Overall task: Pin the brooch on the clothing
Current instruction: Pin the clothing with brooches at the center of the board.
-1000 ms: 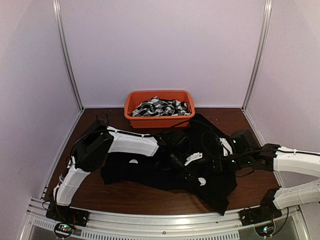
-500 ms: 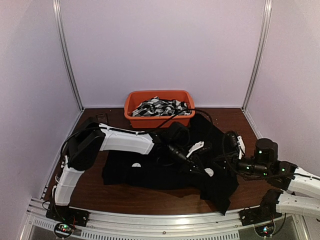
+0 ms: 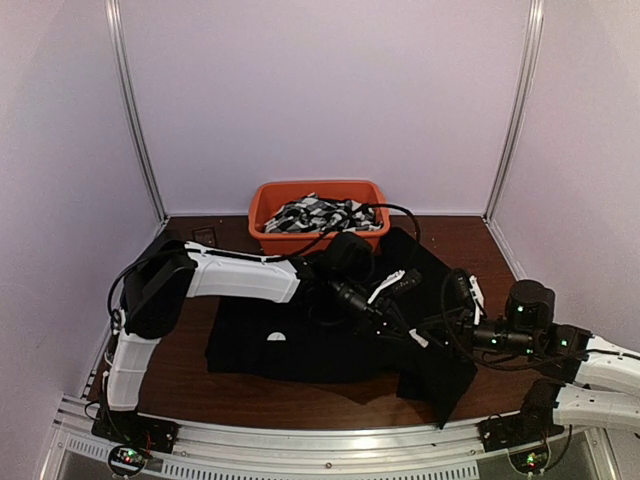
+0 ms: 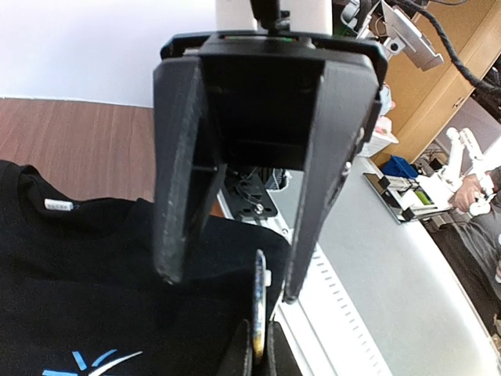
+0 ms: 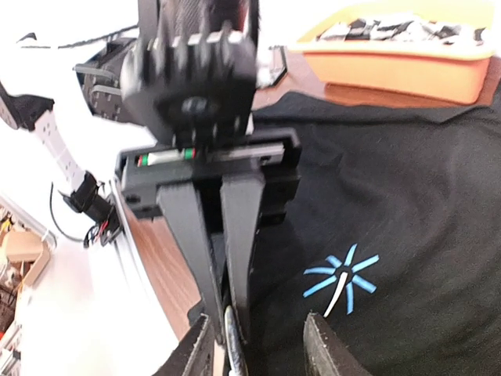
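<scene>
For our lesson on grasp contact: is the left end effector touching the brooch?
Touching. The left wrist view shows the left end effector with its two fingertips pinched shut on the lower edge of the thin brooch, which is seen edge-on.

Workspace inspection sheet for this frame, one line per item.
Surface: brown wood table.
Job's things: black shirt spread out, starburst mark facing up; brooch held edge-on.
Clutter: orange tub of patterned fabrics at the back.
Grippers: left gripper shut on the brooch; right gripper open, jaws either side of it.
Cables: black cable loops over the tub.
Surroundings: plain lilac walls.
</scene>
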### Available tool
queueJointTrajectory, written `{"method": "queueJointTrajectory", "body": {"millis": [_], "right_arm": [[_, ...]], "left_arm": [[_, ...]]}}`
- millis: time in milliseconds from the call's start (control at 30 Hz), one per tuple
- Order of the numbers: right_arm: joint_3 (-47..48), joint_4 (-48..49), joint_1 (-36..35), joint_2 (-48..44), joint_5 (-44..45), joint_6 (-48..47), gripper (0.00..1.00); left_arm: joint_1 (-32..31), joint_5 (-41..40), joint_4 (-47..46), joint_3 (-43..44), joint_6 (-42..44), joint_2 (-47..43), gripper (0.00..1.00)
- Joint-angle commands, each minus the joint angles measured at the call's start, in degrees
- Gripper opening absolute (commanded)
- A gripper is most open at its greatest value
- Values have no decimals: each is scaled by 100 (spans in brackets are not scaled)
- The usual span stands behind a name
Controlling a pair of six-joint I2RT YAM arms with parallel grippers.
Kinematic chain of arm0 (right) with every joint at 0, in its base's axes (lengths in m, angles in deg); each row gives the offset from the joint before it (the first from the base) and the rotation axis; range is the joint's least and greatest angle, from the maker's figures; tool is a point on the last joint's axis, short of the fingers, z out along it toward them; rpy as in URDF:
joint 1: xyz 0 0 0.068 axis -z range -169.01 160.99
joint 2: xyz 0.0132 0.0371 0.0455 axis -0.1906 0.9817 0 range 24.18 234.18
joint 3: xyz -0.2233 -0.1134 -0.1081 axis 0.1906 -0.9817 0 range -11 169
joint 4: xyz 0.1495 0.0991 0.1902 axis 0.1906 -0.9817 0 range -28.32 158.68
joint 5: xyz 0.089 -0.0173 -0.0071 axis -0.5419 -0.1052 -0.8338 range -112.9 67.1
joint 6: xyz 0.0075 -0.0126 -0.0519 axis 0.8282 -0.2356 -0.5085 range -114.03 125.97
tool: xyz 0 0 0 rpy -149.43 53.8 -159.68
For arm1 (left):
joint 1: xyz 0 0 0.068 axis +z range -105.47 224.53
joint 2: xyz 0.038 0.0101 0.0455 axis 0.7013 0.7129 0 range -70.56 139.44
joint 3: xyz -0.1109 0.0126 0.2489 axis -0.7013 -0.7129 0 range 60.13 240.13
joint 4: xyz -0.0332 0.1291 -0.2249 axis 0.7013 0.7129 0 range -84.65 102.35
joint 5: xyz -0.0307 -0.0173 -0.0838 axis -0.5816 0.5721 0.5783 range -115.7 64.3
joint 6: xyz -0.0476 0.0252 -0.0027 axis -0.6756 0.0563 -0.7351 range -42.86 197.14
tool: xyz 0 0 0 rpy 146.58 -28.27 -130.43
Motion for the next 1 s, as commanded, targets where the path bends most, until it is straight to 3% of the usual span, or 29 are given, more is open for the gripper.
{"method": "queueJointTrajectory", "body": {"millis": [0,300,533,967], "right_arm": [[51,7,-259,178,-22,-91,40],[192,-103,-417,296,100,-102,30],[221,-178,-412,429,80,-60,15],[404,-273,-413,734,13,-44,14]], "left_arm": [[73,368,-196,-195,-93,-288,0],[98,387,-65,-337,94,-320,0],[95,399,122,-373,203,-313,0],[86,428,249,-399,324,-316,0]]}}
